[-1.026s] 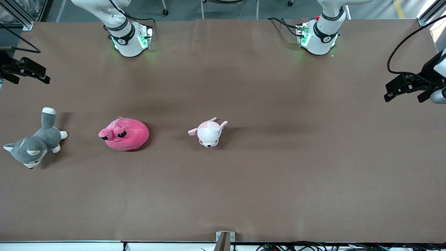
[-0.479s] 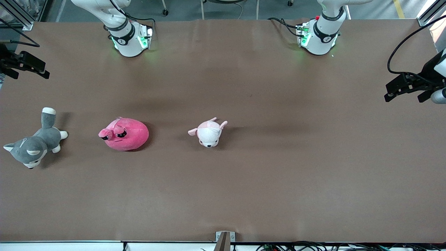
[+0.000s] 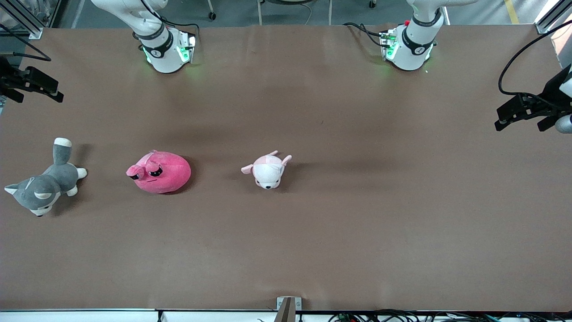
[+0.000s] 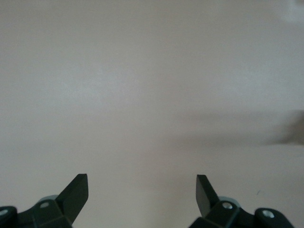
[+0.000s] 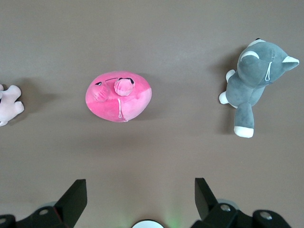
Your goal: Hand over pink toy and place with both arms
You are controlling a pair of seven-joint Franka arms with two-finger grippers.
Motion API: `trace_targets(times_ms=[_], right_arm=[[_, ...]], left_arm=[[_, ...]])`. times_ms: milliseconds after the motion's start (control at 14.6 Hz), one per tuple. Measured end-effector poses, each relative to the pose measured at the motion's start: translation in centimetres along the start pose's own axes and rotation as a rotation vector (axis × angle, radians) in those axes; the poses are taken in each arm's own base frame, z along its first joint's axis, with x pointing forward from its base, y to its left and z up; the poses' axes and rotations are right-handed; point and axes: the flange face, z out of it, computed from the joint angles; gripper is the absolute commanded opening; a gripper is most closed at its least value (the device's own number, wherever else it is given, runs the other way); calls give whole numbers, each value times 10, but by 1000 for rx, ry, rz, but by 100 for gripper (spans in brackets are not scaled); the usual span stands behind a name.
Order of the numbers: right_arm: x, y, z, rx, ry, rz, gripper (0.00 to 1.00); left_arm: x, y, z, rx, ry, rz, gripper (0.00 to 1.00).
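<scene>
Since the pink toy (image 3: 159, 172) looks like a squishy round plush, I'd guess it's light and gives under pressure — pinch across the fat middle of the body, not the little ears. It's lying on the table (image 3: 357, 223) between the grey plush (image 3: 42, 183) and the small white plush (image 3: 267, 170), toward the right arm's end. Both the right end effector (image 3: 31, 85) and the left end effector (image 3: 529, 114) hang spread wide, holding nothing — out over opposite table edges.

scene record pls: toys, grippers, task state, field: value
pink toy: on table, between the other two toys, untouched
grey toy: toward right arm's end of table
white toy: mid-table
right gripper: open, over table edge at its own end
left gripper: open, over bare table at its own end
handover: not started
</scene>
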Motion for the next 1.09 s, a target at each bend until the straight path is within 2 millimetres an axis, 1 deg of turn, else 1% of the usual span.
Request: trace_targets(times_ms=[547,889,1094], right_arm=[[0,-1,-1,0,2,-2,100],[-1,-1,-10,-1,23,-2,100],[-1,-1,-11,-1,25,-2,100]], left_arm=[[0,0,0,0,0,0,100],[0,0,0,0,0,0,100],[0,0,0,0,0,0,100]])
